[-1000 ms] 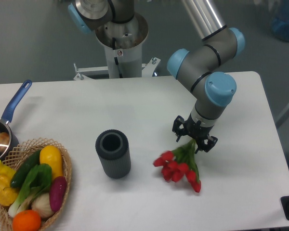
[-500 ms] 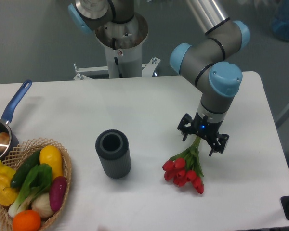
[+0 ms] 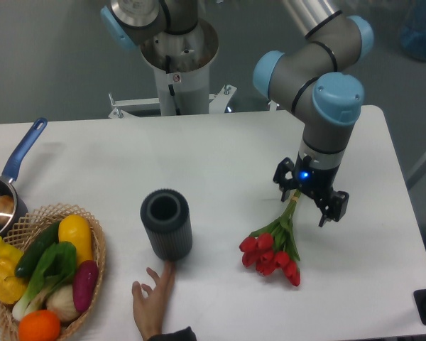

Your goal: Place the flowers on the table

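Note:
The flowers, a bunch of red tulips on green stems, lie on the white table right of centre, with the blooms toward the front edge. My gripper hangs well above the stem ends, pointing down. Its fingers stand apart, so it is open, and the bunch rests on the tabletop by its own weight.
A dark ribbed vase stands upright left of the flowers. A human hand reaches in from the front edge and touches the vase's base. A wicker basket of vegetables and a blue-handled pot sit at the left.
The gripper rose away from the tulips and shifted right. The bunch has stayed put over the last half second while the gripper moved off. A hand has come in by the vase.

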